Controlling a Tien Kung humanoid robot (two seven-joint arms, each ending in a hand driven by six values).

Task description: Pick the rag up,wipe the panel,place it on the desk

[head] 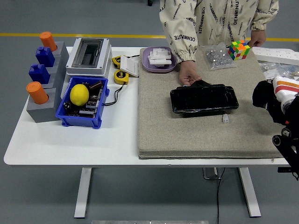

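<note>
Lying flat at centre-right of the frame on the grey felt mat (pixel 187 130), the black panel (pixel 204 99) is glossy and landscape-oriented. A small white connector (pixel 225 119) sits just below its lower right corner. Person's hand (pixel 188 74) rests at the panel's top left edge, fingers on something dark there; could be the rag, can't confirm. Right hand (pixel 271 102) comes in at the right edge, level with the panel and apart from it; black fingers look bunched in front of the hand's own orange-white wrist housing, but whether it grips anything I can't tell. Upper right: Rubik's cube (pixel 239 49) under the person's other hand, bag of small metal parts (pixel 217 57) beside it. Purple tray (pixel 160 59) top centre. Left of frame: blue bin (pixel 83 103) with a lemon (pixel 79 94), grey electrical box (pixel 88 56).
</note>
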